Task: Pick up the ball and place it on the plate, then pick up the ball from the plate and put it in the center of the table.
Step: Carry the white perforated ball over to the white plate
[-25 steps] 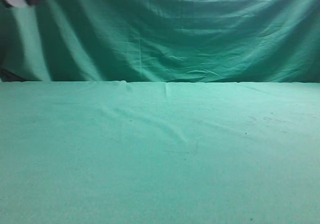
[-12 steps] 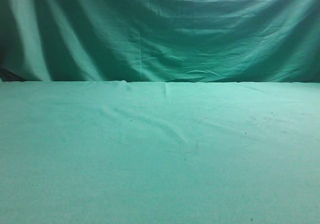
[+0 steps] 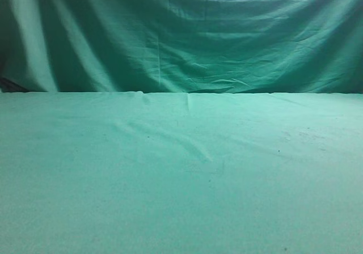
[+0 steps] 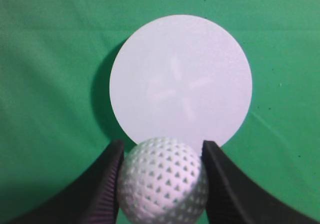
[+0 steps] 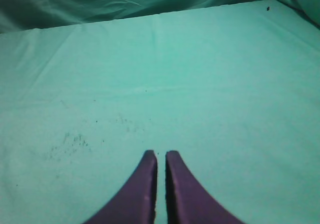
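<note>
1. The small white round ball with a dimpled, golf-ball surface (image 4: 163, 180) is seen in the left wrist view, clamped between the two dark ribbed fingers (image 4: 102, 186) of the left gripper (image 4: 162, 176); one finger is pressed against each side of it.
2. A flat, round, white plate (image 4: 181, 81) is seen in the same view, lying on the smooth green cloth of the table (image 4: 45, 59). A faint cross-shaped mark is visible at the centre of the plate.
3. The ball is placed in front of the near edge of the plate, and that edge is partly covered by it. Whether the ball is held above the plate or is resting on it cannot be told.
4. A dark shadow is cast by the plate on the cloth along its left side.
5. The right gripper (image 5: 161, 159) is shown in the right wrist view with its two purple fingers (image 5: 142, 189) brought almost together, only a thin slit being left between them; nothing is held there.
6. Green table cloth with a few small dark specks lies beneath the right gripper, and the draped green backdrop (image 5: 100, 1) is seen beyond the far edge of the table.
7. In the exterior view only the table and the wrinkled backdrop are shown; neither gripper, the ball nor the plate appears there.
</note>
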Controlling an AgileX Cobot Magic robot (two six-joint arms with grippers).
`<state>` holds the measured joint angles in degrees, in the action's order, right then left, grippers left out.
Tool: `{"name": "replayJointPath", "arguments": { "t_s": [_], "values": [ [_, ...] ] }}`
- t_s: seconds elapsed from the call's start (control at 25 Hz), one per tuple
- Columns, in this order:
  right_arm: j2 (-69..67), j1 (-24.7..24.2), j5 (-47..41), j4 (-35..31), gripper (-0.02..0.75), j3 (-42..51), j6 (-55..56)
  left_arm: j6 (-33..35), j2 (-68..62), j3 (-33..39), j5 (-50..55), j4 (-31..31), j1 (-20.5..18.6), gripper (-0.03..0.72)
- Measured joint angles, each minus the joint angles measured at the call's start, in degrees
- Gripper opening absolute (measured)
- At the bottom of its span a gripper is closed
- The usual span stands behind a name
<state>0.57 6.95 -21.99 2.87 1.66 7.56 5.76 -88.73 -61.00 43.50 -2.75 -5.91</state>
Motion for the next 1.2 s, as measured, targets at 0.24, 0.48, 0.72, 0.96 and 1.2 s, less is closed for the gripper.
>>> {"name": "replayJointPath", "arguments": {
  "t_s": [0.24,0.48,0.72,0.96,1.2],
  "values": [
    [0.0,0.0,0.3,-0.7,0.049,0.0,0.0,-0.8,-1.0,0.0,-0.6,-0.1,0.0,0.300],
    [0.0,0.0,13.5,-10.9,0.049,0.0,0.0,-1.0,-1.0,0.0,-1.1,-2.7,0.0,0.300],
    [-1.4,0.0,15.4,-11.9,0.049,-4.3,-1.5,-1.0,-1.0,0.0,-1.4,-2.7,0.0,0.300],
    [-13.4,0.0,0.7,-14.6,0.049,-15.6,-2.4,-1.0,-1.1,0.0,-1.5,-2.7,0.0,0.300],
    [-19.8,0.0,-5.7,-17.2,0.049,-19.3,-7.0,-1.0,-3.7,0.0,-1.7,-2.7,0.0,0.300]
  ]
}}
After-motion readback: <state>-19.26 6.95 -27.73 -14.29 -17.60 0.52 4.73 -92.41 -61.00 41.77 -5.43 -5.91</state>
